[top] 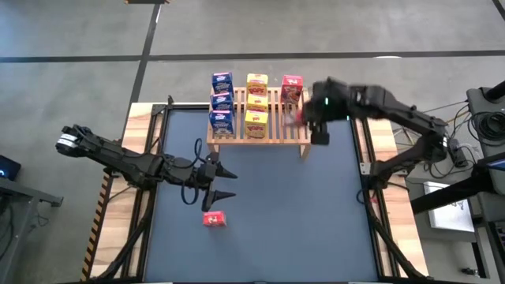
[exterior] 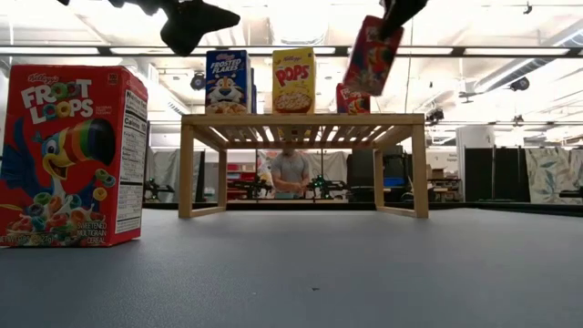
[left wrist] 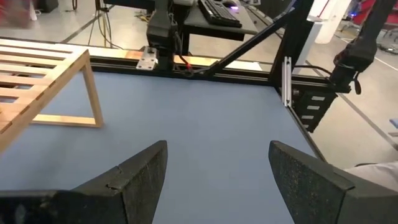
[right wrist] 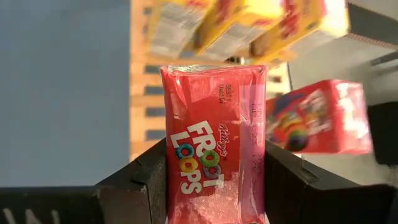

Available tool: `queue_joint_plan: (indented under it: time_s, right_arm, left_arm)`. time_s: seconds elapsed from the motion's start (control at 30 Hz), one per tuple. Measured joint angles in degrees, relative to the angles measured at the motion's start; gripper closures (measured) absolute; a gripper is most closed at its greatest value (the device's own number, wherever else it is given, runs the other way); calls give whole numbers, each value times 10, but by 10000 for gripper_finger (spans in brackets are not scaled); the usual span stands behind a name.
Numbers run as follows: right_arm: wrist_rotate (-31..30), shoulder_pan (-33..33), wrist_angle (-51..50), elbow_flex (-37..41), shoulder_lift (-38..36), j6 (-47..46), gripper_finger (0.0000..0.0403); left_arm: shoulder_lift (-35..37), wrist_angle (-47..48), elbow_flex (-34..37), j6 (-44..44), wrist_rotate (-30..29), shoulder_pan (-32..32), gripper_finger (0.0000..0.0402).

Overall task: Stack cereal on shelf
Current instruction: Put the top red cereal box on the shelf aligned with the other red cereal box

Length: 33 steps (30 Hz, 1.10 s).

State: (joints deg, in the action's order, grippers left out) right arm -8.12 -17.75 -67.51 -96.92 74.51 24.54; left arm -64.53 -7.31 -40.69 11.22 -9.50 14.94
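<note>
Right wrist view: red cereal box (right wrist: 214, 149) between hand (right wrist: 214, 186) fingers.

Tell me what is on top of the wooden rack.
On the light slatted wooden rack: three blue cereal boxes, three yellow cereal boxes and one red cereal box. The right gripper holds a second red Froot Loops box above it, covering some slats.

"Kellogg's Froot Loops" reads on the red cardboard cereal box standing near the camera (exterior: 73, 155) and on the red cardboard box gripped in the right claw (right wrist: 214, 146), "Frosted Flakes" on the blue cardboard box (exterior: 228, 82), "Pops" on the yellow cardboard box (exterior: 293, 80).
</note>
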Motion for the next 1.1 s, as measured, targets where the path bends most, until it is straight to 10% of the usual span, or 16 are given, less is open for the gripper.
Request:
queue_joint_plan:
  time_s: [0.3,1.1]
  right_arm:
    - [57,-110,-79,-100,91,78,220]
    - [94,-137,-133,-183,209,104,220]
  left_arm:
    - [0,1,0,-8,0,0,137]
    - [0,14,0,-17,3,0,137]
